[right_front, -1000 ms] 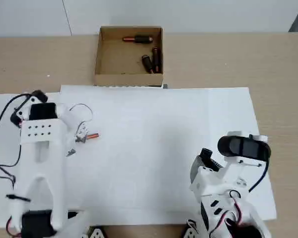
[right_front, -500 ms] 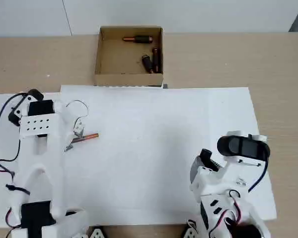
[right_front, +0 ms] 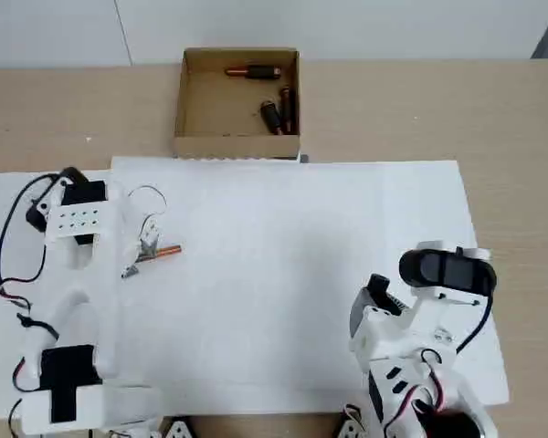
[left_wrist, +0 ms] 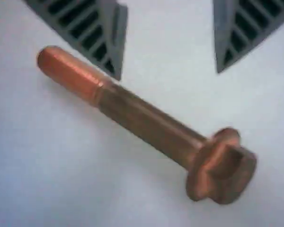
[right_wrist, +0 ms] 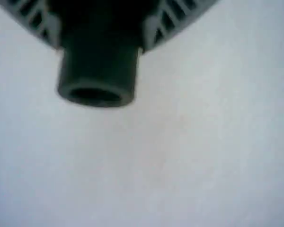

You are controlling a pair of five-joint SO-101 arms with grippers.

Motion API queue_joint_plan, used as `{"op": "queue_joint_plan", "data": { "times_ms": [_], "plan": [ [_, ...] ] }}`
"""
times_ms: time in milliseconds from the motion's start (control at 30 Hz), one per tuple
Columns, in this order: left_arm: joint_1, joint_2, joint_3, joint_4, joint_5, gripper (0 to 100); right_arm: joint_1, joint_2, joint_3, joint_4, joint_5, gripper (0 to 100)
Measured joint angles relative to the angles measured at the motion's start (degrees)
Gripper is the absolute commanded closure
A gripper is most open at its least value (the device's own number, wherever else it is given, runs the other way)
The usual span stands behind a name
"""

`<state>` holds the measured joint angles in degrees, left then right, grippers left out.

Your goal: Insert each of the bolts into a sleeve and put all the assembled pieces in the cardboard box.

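A copper bolt [left_wrist: 146, 123] with a flanged hex head lies flat on the white paper [right_front: 292, 265], also seen as the bolt [right_front: 162, 251] at the left. My left gripper [left_wrist: 168, 45] hangs open just over its smooth tip end, one finger [left_wrist: 92, 33] close beside the shaft, and stands as the left gripper [right_front: 139, 255] beside the bolt. My right gripper [right_wrist: 102, 28] is shut on a black sleeve [right_wrist: 97, 71], whose open end faces the paper. The cardboard box [right_front: 190, 100] at the back holds three dark assembled pieces [right_front: 279, 109].
The right arm [right_front: 420, 328] sits low at the front right of the paper. Wooden tabletop [right_front: 438, 109] surrounds the sheet. A wire loop [right_front: 151, 196] hangs off the left arm near the bolt.
The left arm has shifted slightly back and to the right, its gripper staying by the bolt. The bolt has stayed where it was. The right arm has not moved.
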<state>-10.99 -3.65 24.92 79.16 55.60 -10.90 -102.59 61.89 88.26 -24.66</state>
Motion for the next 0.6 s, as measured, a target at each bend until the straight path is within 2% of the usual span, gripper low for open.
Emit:
{"op": "queue_joint_plan", "data": {
  "times_ms": [100,267,600],
  "plan": [
    [0.0,0.2,0.0,-1.5,0.0,87,0.0,0.0,0.0,0.0,0.0,99.5],
    [0.0,0.3,0.0,-2.0,0.0,80,0.0,0.0,0.0,0.0,0.0,99.5],
    [0.0,0.3,0.0,-2.1,0.0,80,0.0,0.0,0.0,0.0,0.0,99.5]
  ]
}}
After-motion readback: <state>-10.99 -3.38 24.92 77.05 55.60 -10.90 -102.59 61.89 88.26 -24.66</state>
